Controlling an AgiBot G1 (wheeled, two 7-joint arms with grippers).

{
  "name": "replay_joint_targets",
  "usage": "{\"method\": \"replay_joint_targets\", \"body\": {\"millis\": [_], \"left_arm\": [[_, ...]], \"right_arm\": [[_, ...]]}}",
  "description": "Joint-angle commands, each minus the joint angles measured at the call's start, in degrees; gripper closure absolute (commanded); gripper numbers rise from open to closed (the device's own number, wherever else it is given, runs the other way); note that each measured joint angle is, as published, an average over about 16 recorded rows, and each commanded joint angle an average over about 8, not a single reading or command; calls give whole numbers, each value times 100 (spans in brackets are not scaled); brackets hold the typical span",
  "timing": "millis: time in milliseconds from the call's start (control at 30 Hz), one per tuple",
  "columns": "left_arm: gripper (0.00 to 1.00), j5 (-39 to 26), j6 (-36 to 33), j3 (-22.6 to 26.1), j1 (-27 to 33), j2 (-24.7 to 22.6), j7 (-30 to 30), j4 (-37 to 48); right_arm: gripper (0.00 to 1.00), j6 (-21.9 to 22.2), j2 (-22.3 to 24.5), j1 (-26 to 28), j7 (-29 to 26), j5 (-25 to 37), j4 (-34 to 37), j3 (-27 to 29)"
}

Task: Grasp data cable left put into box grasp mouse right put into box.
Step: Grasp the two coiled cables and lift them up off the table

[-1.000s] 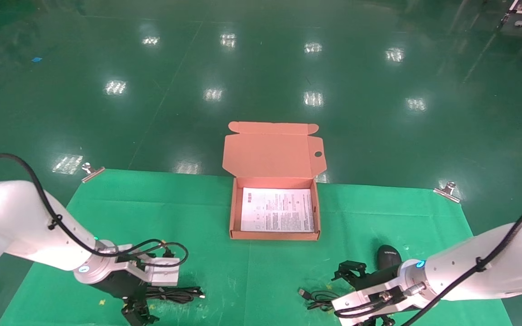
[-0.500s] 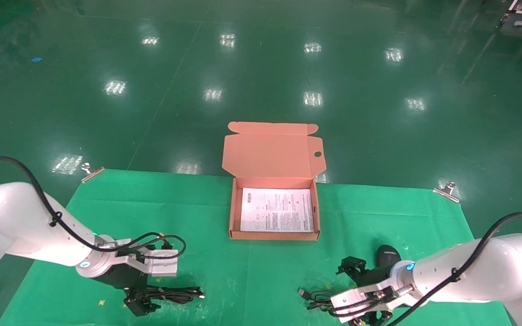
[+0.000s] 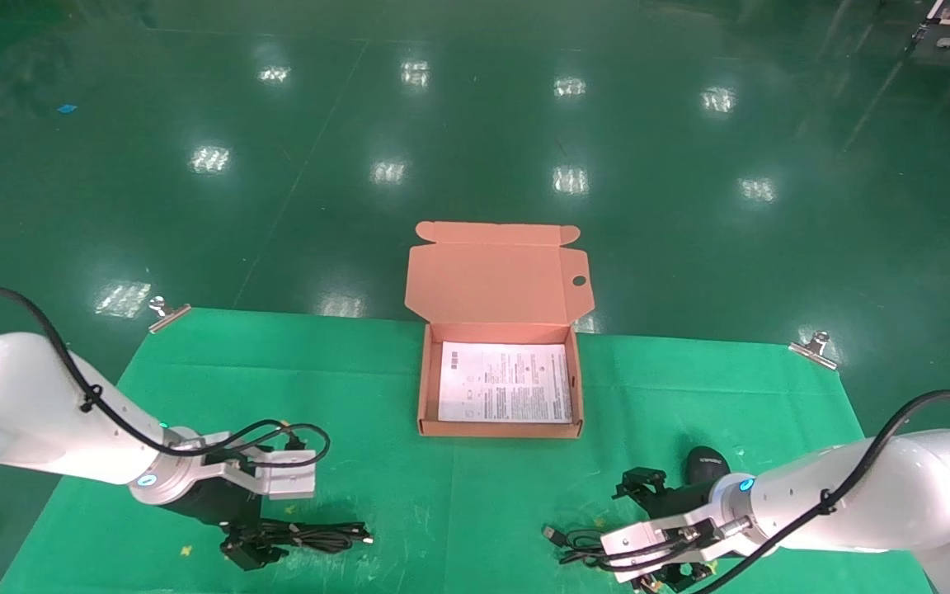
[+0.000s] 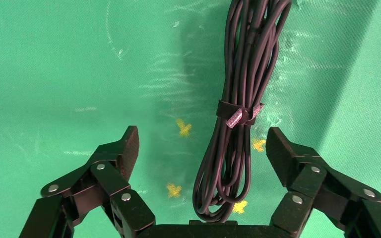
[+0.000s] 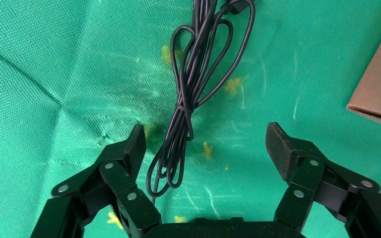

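The left gripper (image 4: 202, 148) hangs spread wide over the data cable (image 4: 242, 106), a black bundle cinched by a small strap, lying left-to-right on the green mat (image 3: 376, 388). The box (image 3: 498, 427) sits open mid-mat. Near the right front, the right gripper (image 5: 206, 148), fingers apart, straddles the mouse cord (image 5: 188, 99); the mouse (image 3: 706, 466) lies beside it, seemingly untouched.
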State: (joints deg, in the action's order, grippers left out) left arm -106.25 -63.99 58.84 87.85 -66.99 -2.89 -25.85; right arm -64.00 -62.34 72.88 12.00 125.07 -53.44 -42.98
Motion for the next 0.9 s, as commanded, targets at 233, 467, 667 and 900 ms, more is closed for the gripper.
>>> {"method": "replay_joint_targets", "body": {"millis": [233, 467, 667, 900], "left_arm": [[100, -3, -26, 7, 2, -2, 3, -42], [100, -6, -41, 10, 4, -4, 6, -60], [100, -9, -46, 11, 4, -5, 8, -70], [100, -10, -47, 14, 4, -5, 10, -77]], "right_arm": [[100, -22, 7, 0, 1, -9, -22, 1], [100, -33, 9, 1, 4, -12, -32, 1], [100, -37, 11, 2, 6, -14, -36, 1], [100, -41, 14, 3, 7, -17, -38, 1]]}}
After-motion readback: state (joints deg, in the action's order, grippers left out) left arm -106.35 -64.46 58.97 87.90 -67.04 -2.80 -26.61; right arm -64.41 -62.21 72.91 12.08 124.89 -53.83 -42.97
